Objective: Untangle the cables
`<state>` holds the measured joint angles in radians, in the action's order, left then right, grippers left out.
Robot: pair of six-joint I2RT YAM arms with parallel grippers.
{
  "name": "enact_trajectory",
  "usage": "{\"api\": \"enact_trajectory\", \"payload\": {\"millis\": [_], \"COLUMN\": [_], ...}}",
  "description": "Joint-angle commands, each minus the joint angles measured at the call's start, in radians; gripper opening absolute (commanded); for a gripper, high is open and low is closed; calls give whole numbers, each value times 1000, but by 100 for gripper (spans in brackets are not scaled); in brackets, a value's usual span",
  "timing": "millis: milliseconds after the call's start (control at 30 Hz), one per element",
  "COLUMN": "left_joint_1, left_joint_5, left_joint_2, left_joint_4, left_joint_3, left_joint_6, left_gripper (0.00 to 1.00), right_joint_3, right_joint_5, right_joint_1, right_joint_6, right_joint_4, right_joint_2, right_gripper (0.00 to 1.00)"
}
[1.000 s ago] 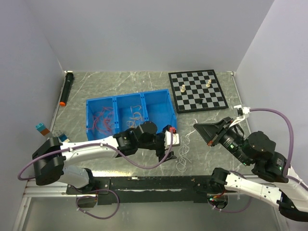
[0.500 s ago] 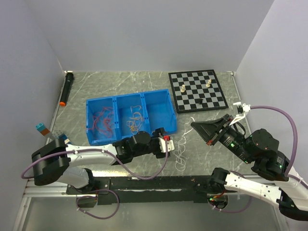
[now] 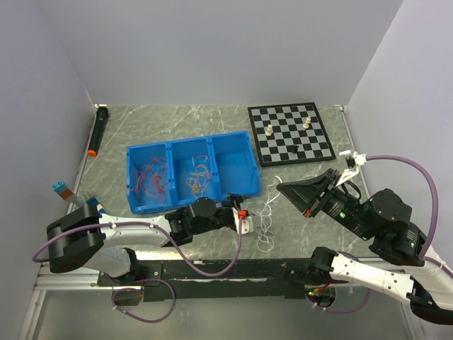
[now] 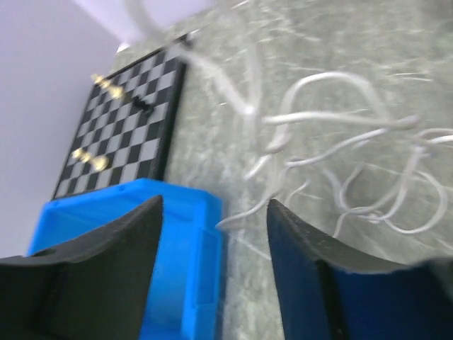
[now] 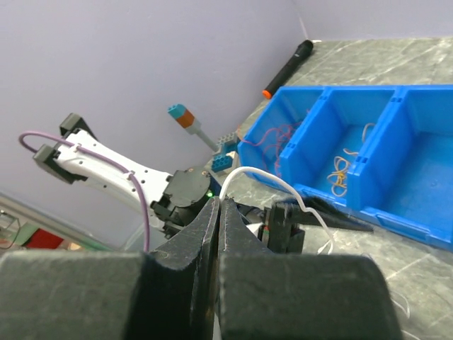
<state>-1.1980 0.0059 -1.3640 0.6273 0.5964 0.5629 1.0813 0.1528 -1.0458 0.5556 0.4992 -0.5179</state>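
A tangle of white cables [image 3: 267, 225] [image 4: 340, 166] lies on the table in front of the blue bin [image 3: 249, 164]. My left gripper [image 3: 245, 220] [image 4: 212, 216] is well above the table at the tangle's left side, open, with a loose cable end hanging in the air between its fingers. My right gripper [image 3: 282, 190] [image 5: 220, 202] hovers above the tangle, shut on a white cable [image 5: 283, 185] that arcs down to the pile. Red cables [image 3: 152, 180] [image 5: 272, 136] fill the bin's left compartment and orange cables [image 3: 198, 177] [image 5: 341, 173] lie in the middle one.
A chessboard [image 3: 291, 132] [image 4: 117, 131] with a few pieces sits at the back right. A black marker with an orange tip [image 3: 97, 130] [image 5: 287, 67] lies along the left edge. Small blue and orange blocks [image 3: 62, 188] stand near the left arm.
My left gripper has shifted slightly away from the near edge, staying at the same height by the bin's front corner, and its jaws have narrowed. The right gripper edged left.
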Motion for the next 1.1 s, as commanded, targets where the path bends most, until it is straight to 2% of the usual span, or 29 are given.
{"api": "enact_trajectory", "payload": {"millis": [0,67,100,200,267,300,633,667,767,833,1067], "left_joint_1": [-21,-29,-37,-41,-41,-41,-41,-41,-41,-41,-40], "left_joint_5": [168,276,295,247,218,206,160,155,135,121,56], "left_joint_2": [22,19,17,20,22,22,48,52,55,62,109], "left_joint_4": [-84,-283,-326,-266,-233,-230,-248,-244,-224,-206,-256], "left_joint_3": [52,88,89,66,57,59,6,0,-7,-13,20], "left_joint_6": [55,135,168,184,202,207,229,227,213,206,138], "left_gripper": [64,67,68,61,47,43,46,42,19,8,5], "right_joint_3": [34,34,35,32,26,25,39,39,46,49,55], "right_joint_5": [-33,-33,-33,-35,-36,-35,-24,-22,-24,-22,2], "right_joint_1": [-6,-6,-6,-6,-6,-6,-6,-5,-6,-6,-5], "right_joint_6": [-8,-6,-6,-3,0,-2,-11,-11,-14,-17,-31], "right_joint_4": [-68,-70,-68,-65,-67,-67,-48,-50,-50,-47,-19], "right_joint_2": [-8,-2,-1,7,10,12,21,22,19,18,13], "right_gripper": [0,0,0,0,0,0,0,0,0,0,0]}}
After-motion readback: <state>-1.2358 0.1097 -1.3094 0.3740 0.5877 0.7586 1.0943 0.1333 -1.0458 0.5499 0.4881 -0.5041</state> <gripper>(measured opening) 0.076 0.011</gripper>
